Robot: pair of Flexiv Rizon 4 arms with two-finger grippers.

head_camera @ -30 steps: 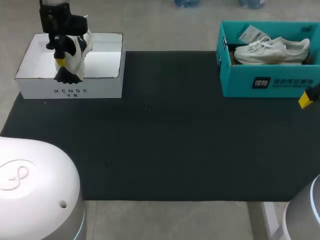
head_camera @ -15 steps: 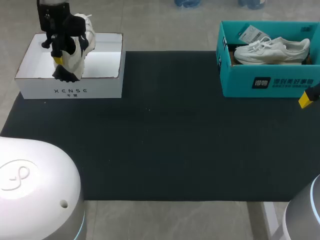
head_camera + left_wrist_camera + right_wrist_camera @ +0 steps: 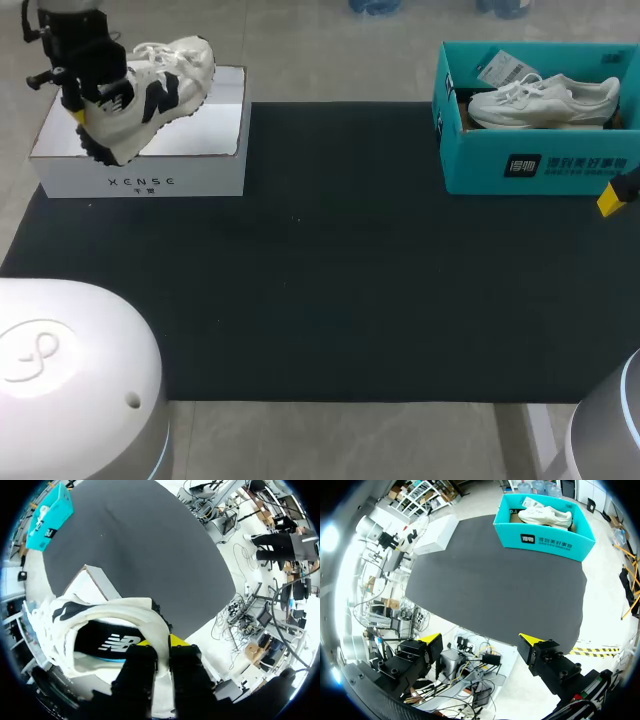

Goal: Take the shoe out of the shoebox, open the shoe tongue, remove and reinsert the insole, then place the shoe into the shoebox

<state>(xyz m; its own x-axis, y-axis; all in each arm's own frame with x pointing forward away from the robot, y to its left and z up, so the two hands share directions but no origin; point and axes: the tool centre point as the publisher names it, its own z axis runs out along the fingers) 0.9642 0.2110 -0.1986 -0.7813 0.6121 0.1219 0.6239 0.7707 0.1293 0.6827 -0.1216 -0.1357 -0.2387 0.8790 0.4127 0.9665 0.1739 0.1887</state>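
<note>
The white low-top sneaker with black side panels and a dark sole (image 3: 152,85) is held tilted over the white open cardboard shoebox (image 3: 140,182), its heel end low at the box's left side and its toe raised. Whether the sole touches the box rim is hard to tell from above. The padded heel collar is pinched between the yellow-tipped fingers of the left gripper (image 3: 162,642), one finger inside the opening and one outside. The box stands at the far left corner of the black table mat (image 3: 350,280). At the far right corner a teal shoebox (image 3: 540,165) contains an all-white sneaker (image 3: 545,100). The right gripper (image 3: 480,642) is kept off the mat's right edge, its fingers spread wide around nothing.
</note>
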